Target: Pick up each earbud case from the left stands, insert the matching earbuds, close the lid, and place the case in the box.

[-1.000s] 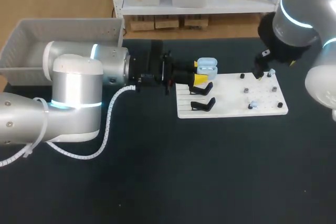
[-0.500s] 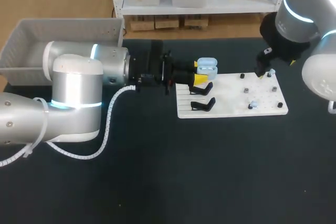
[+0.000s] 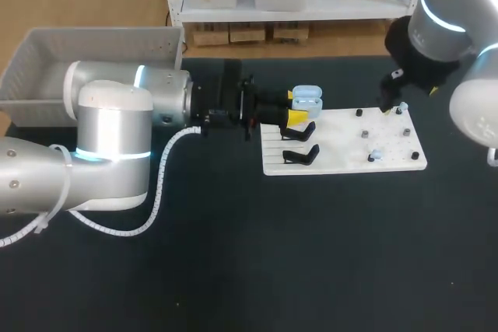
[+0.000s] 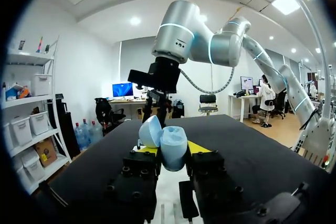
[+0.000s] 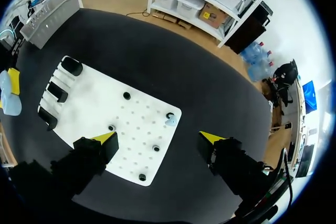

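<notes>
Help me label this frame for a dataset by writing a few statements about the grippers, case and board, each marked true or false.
1. The left gripper is shut on the earbud case. True.
2. The case's lid is closed. False: the lid stands open.
3. The right gripper is open above the white board. True.
4. The right gripper holds an earbud. False: nothing is between its fingers, and an earbud sits on the board.
5. Cases rest on the black stands. False: the stands in view are bare.
</notes>
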{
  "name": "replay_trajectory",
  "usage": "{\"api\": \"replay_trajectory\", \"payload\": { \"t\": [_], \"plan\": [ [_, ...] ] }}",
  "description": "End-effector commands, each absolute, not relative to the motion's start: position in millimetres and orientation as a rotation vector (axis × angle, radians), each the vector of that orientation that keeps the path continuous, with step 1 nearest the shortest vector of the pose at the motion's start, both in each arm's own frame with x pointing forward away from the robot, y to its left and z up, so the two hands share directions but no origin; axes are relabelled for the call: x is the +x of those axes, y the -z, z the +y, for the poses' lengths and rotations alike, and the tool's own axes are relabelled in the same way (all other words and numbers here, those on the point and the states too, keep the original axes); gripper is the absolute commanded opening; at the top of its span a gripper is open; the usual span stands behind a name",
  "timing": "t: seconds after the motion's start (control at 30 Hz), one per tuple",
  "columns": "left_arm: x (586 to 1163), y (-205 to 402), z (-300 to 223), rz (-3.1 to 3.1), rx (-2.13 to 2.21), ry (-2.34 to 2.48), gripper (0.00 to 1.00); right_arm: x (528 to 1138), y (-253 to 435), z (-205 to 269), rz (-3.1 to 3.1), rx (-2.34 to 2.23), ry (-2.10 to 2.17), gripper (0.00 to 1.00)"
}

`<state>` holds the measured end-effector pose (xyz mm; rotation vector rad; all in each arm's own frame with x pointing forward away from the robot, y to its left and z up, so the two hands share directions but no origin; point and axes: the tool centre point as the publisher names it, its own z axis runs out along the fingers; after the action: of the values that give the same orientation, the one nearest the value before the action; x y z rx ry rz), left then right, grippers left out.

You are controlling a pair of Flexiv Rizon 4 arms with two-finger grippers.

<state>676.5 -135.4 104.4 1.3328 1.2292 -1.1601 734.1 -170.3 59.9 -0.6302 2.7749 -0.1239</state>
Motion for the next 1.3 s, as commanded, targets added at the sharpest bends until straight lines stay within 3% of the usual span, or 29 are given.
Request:
{"api": "replay_trajectory", "payload": {
  "t": [0.03, 0.4, 0.73, 0.8, 0.9, 1.13, 1.3],
  "plan": [
    [675.2, -103.2, -135.4, 1.226, 1.327, 1.156, 0.0, 735.8, -60.8, -169.7, 2.774, -0.667, 0.141, 1.0],
    [675.2, -103.2, -135.4, 1.226, 1.327, 1.156, 0.0, 744.2, -45.6, -168.4, 2.797, -0.796, 0.174, 0.99],
    [675.2, -103.2, -135.4, 1.226, 1.327, 1.156, 0.0, 751.5, -33.2, -177.3, 2.828, -0.807, 0.168, 0.58],
    [675.2, -103.2, -135.4, 1.226, 1.327, 1.156, 0.0, 751.9, -31.1, -178.1, 2.835, -0.805, 0.162, 0.58],
    [675.2, -103.2, -135.4, 1.226, 1.327, 1.156, 0.0, 752.1, -26.2, -178.7, 2.847, -0.806, 0.156, 0.5],
    [675.2, -103.2, -135.4, 1.226, 1.327, 1.156, 0.0, 754.4, -20.7, -179.8, 2.857, -0.802, 0.15, 0.44],
    [675.2, -103.2, -135.4, 1.226, 1.327, 1.156, 0.0, 757.1, -18.0, -181.4, 2.862, -0.791, 0.149, 0.44]
  ]
}}
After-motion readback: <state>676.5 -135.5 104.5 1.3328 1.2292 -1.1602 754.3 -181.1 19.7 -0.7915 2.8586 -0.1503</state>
